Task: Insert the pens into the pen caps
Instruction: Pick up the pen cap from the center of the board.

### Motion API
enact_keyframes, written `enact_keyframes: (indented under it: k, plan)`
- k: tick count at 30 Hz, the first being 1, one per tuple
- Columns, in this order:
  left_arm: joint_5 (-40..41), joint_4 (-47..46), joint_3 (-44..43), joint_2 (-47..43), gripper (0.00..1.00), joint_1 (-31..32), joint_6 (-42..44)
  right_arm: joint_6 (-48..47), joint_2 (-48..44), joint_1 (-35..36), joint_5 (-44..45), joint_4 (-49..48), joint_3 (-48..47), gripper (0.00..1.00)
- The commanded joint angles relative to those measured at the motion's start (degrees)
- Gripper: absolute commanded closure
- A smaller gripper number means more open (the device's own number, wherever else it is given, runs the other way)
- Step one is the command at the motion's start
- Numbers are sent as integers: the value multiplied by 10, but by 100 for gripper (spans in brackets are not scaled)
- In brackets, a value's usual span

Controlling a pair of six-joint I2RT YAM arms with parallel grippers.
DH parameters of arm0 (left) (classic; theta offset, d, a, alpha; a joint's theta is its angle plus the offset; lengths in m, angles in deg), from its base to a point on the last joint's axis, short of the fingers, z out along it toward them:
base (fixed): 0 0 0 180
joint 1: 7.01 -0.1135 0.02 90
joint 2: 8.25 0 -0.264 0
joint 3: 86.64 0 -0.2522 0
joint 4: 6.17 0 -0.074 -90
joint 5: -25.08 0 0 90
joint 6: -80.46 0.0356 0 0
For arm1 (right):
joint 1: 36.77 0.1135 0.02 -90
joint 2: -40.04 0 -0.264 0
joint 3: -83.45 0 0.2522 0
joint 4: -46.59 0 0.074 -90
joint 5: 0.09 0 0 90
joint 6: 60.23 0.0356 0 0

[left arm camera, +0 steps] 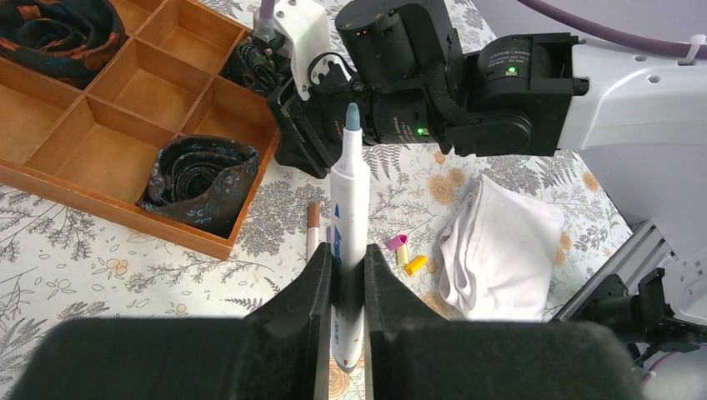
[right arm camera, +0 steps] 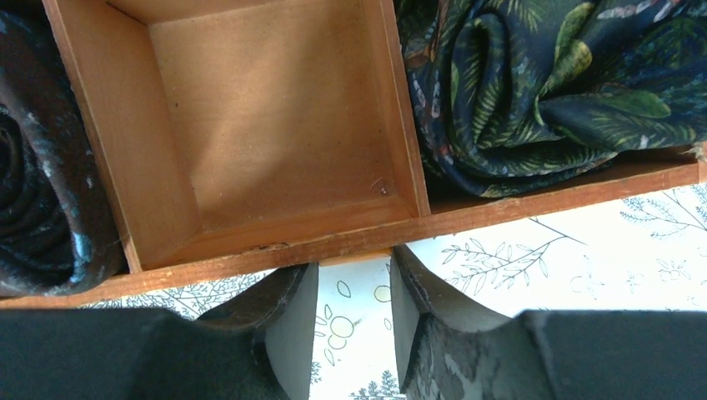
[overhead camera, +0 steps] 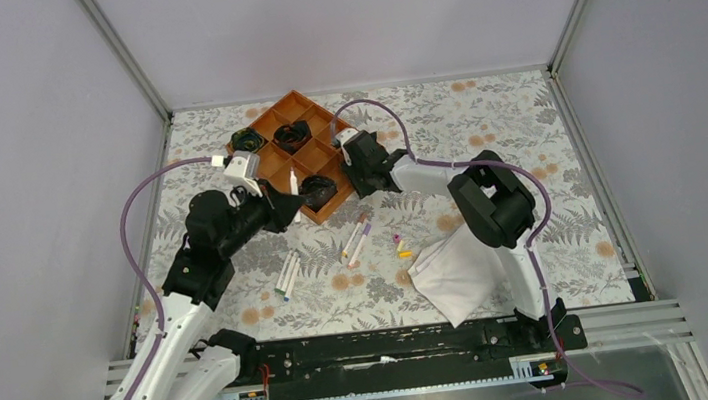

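Left gripper (left arm camera: pixel 350 265) clamped on a blue-tipped pen (left arm camera: pixel 349 192) beside the wooden tray (left arm camera: pixel 100 204); right gripper (right arm camera: pixel 354 312) closed on a wooden piece at the tray's rim; pen caps (left arm camera: pixel 400 247) lie well off the tray. Hazard, as judged: pen tip jabbing the capless gripper.

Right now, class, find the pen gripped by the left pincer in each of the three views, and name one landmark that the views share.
Top external: the held pen is a short white stick just left of centre, at the near side of the wooden tray.
Left wrist: bottom centre, clamped in the left pincer, tip pointing up the picture.
Right wrist: not in it.
Shared landmark: the wooden tray, seen in all three.
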Motion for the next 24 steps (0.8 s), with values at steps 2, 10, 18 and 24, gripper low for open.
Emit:
enact_keyframes:
  k: [2,10,18,24]
  plan:
    - [-13,-24,5,-1,100,-7,4,-10,-50,-7,-33,-9,32,74]
    - [-13,-24,6,-5,100,-9,4,-8,-177,-5,-98,2,105,78]
    - [-15,-24,8,-6,100,-9,3,-1,-307,53,-114,29,219,78]
    - [-16,-24,9,-3,100,-9,3,46,-363,146,-100,15,311,77]
